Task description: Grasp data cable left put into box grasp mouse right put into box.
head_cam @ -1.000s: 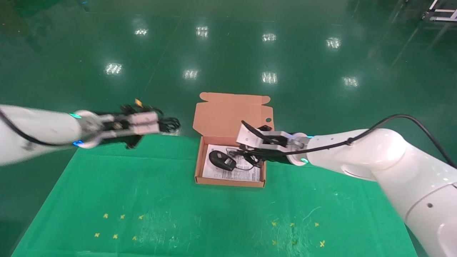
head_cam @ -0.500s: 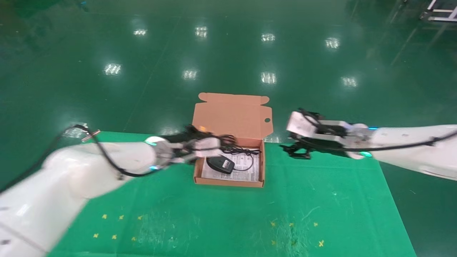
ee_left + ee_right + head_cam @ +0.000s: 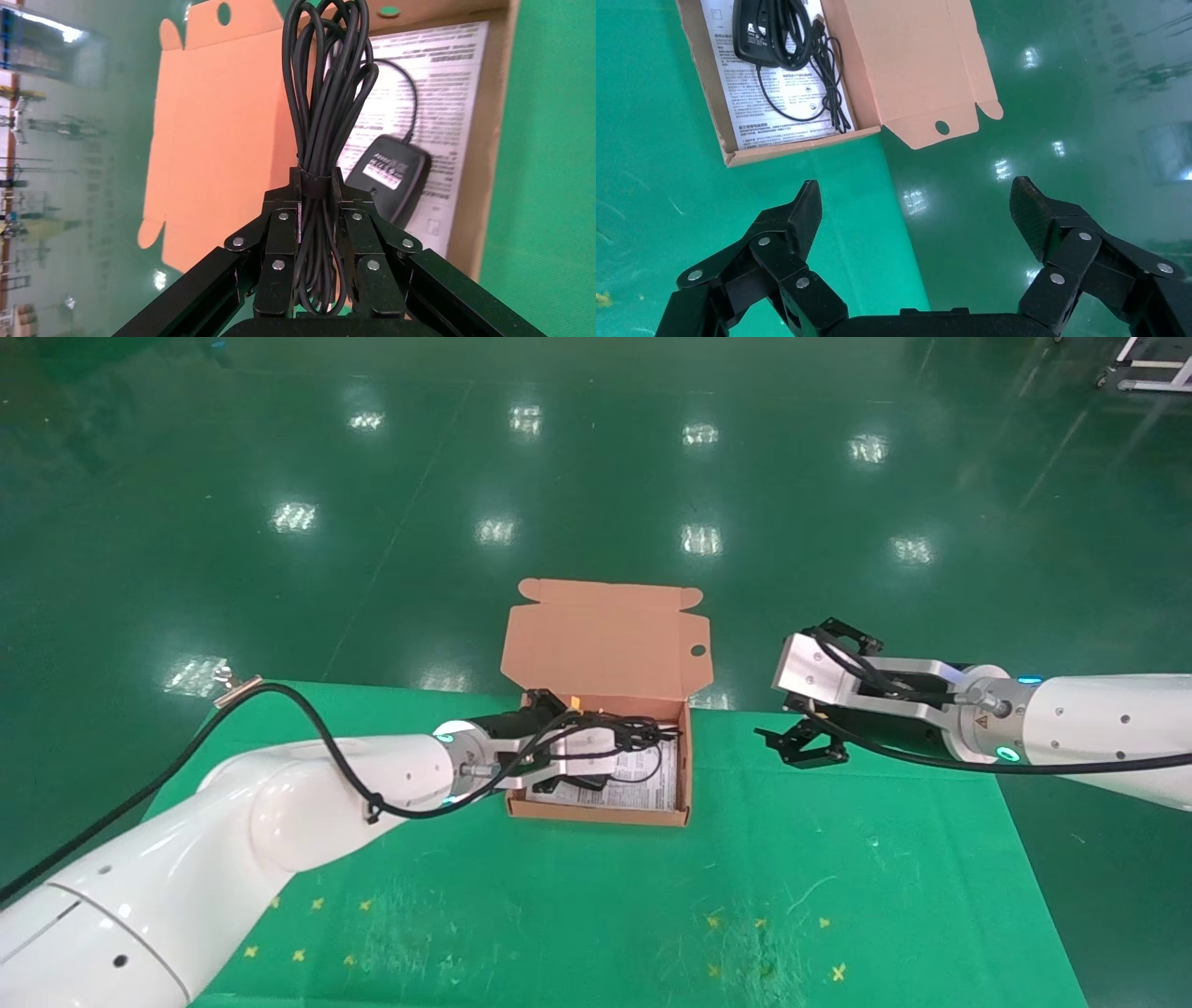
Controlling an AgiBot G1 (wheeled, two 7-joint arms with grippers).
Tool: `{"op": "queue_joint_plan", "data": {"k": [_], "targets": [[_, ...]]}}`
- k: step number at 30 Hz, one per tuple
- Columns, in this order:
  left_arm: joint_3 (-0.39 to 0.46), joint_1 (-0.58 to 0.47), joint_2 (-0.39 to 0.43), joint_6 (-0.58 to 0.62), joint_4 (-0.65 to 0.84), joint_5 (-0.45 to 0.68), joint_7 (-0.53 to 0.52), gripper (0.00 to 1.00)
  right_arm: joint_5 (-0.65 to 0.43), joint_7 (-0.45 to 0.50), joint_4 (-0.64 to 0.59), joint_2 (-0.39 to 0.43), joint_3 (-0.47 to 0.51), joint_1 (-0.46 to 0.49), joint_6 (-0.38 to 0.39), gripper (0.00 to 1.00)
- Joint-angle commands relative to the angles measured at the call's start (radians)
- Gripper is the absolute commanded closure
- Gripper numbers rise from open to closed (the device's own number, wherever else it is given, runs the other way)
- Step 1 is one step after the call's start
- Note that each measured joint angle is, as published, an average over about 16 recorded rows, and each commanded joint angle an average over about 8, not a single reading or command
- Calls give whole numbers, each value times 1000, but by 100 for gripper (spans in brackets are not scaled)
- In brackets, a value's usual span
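Holding the data cable (image 3: 325,112) over the box (image 3: 684,775).
My left gripper (image 3: 318,281) pinched it tight to drop beside the mouse (image 3: 389,170); my right gripper (image 3: 916,232) waited wide open, empty.

You see the data cable (image 3: 325,133), a thin black looped bundle bound by a band, clamped in the left claw (image 3: 318,239) above the box (image 3: 596,810). The salmon-orange box sits open on the desk, flap lid folded back, white printed sheet lining it. The black mouse (image 3: 389,173) lies inside, cord loose beside it.
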Motion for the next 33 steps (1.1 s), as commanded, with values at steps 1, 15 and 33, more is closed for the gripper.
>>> {"op": "queue_joint_plan", "data": {"k": [1, 15, 33], "targets": [[12, -2, 5, -7, 9, -15, -1, 0, -11, 12, 15, 7, -3, 0, 1, 0], [4, -2, -18, -1, -22, -8, -1, 0, -6, -3, -5, -8, 5, 15, 12, 0], [-47, -80, -66, -45, -50, -99, -68, 0, -1, -55, -50, -28, 86, 125, -17, 0]]}}
